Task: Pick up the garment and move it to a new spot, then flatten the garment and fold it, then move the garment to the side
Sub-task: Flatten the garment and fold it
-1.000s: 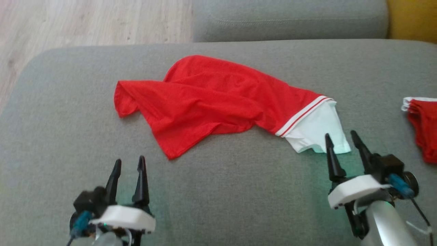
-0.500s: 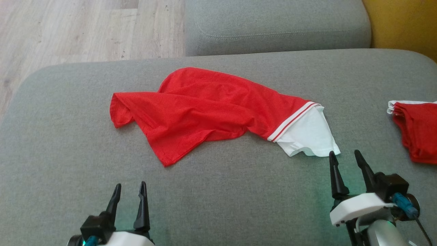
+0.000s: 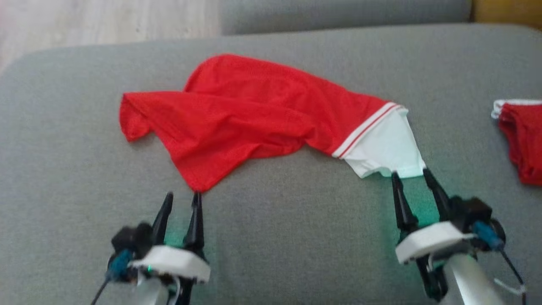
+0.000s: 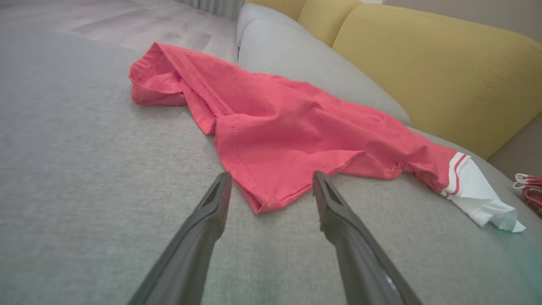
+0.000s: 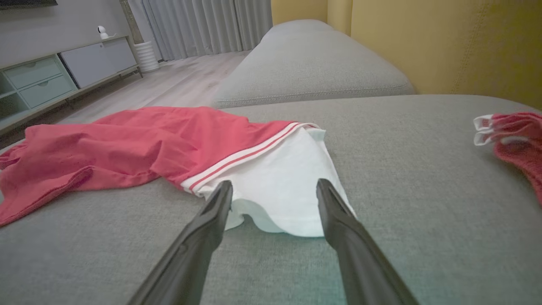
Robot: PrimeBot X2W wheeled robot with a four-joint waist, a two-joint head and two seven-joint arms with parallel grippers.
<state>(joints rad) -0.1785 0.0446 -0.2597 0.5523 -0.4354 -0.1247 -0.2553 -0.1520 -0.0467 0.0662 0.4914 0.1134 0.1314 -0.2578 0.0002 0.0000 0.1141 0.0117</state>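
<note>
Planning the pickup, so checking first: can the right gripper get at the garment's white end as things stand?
Probably yes. The right gripper is open, poised at the edge of the white end, with nothing on the cushion in the way.

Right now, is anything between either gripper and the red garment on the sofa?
Nothing visible does. The open left gripper sits at the garment by its red corner, the open right gripper at its white hem, with bare sofa cushion beneath.
</note>
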